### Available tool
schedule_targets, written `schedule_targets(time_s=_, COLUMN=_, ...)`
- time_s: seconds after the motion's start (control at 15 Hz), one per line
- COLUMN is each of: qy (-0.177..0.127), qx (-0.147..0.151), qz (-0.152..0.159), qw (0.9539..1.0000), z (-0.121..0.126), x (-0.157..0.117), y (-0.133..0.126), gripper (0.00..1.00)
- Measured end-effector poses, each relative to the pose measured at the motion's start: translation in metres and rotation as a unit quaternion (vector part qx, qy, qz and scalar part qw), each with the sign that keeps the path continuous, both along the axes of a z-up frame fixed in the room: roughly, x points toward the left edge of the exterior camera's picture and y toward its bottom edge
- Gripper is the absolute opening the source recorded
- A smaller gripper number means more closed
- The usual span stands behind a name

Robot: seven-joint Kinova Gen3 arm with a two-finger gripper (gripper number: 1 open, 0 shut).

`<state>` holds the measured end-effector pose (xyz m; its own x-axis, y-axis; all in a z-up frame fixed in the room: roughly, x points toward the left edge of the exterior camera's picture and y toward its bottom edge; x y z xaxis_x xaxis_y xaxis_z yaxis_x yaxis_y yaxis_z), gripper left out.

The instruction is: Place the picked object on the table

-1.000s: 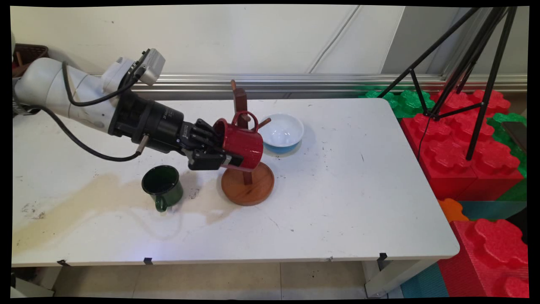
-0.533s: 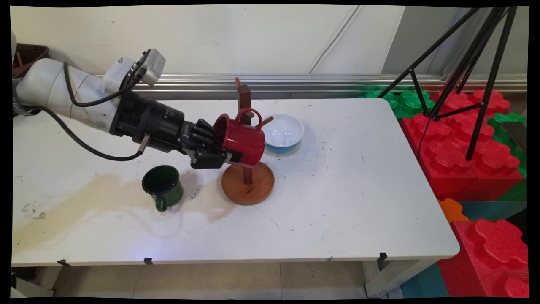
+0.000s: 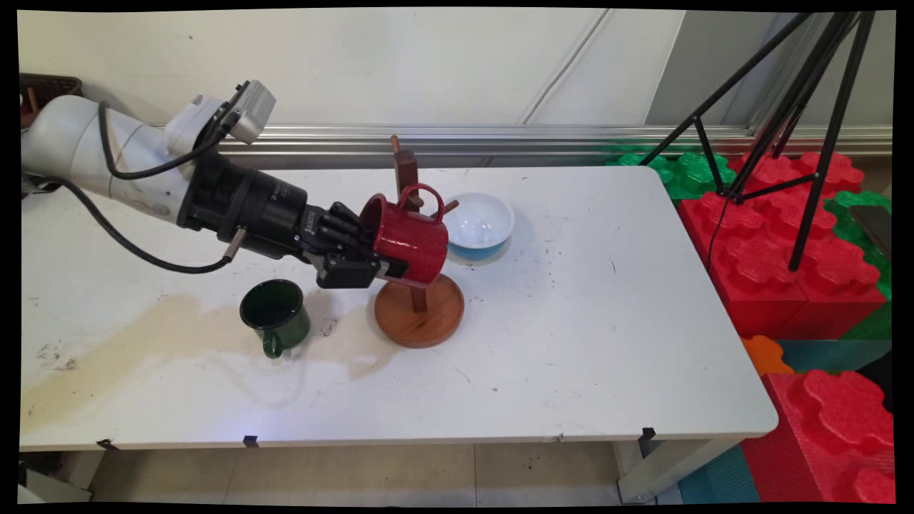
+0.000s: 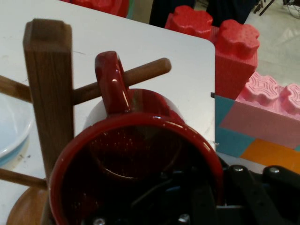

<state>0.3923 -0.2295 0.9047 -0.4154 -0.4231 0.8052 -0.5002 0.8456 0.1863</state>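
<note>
tool (image 3: 382, 265) clenched on red mug (image 3: 407, 239) rim, mug on its side, handle (image 4: 112, 82) up against a peg (image 4: 140, 75) of the rack (image 3: 418, 300) just ahead; green mug (image 3: 275, 314) below-left on bench (image 3: 571, 343); keep handle loop level with peg, move slow

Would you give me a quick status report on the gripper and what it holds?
Gripper shut on red mug, tipped sideways. Mug handle at a peg of the wooden mug tree. Green mug stands nearby.

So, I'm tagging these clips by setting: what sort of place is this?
Probably a robotics lab or test room, not a home kitchen. A tripod stands beside the white table, oversized foam building blocks are stacked on the floor, and the gripper holds a red mug at a wooden mug tree.
</note>
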Motion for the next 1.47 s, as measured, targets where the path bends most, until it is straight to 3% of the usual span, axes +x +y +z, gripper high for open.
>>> schedule_targets(time_s=1.0, qy=0.03, qx=0.008, qz=-0.033, qw=0.999, z=0.019, x=-0.014, y=0.015, gripper=0.0)
schedule_targets(time_s=1.47, qy=0.022, qx=0.014, qz=-0.056, qw=0.9981, z=0.027, x=-0.013, y=0.025, gripper=0.0)
